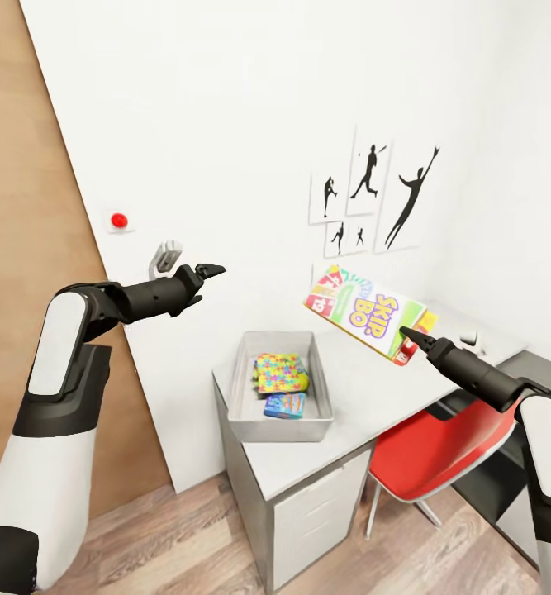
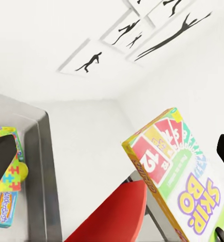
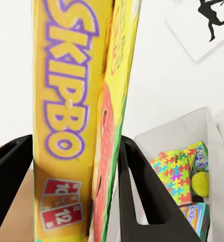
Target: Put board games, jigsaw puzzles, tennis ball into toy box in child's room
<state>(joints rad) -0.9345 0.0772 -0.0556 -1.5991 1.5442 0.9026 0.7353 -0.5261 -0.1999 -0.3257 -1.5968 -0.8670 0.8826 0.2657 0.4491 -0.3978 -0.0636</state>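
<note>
right tool (image 1: 409, 334) gripping board game (image 1: 363, 311) – airborne

Right gripper (image 1: 413, 337) raised, fingers clamped on a held box, left gripper (image 1: 209, 271) extended forward, fingers apart

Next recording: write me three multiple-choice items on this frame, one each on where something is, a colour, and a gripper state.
1. Where is the Skip-Bo board game?
A. lying in the toy box
B. held in the air over the table
C. on the chair seat

2. What colour is the chair at the table?
A. red
B. blue
C. black

3. What state is the right claw in?
A. open and empty
B. shut on a puzzle
C. shut on the Skip-Bo board game

Answers:
1 B, the head view shows the game tilted above the tabletop, beside the toy box.
2 A, its seat and back are red.
3 C, the right wrist view shows both fingers flanking the box.
</note>
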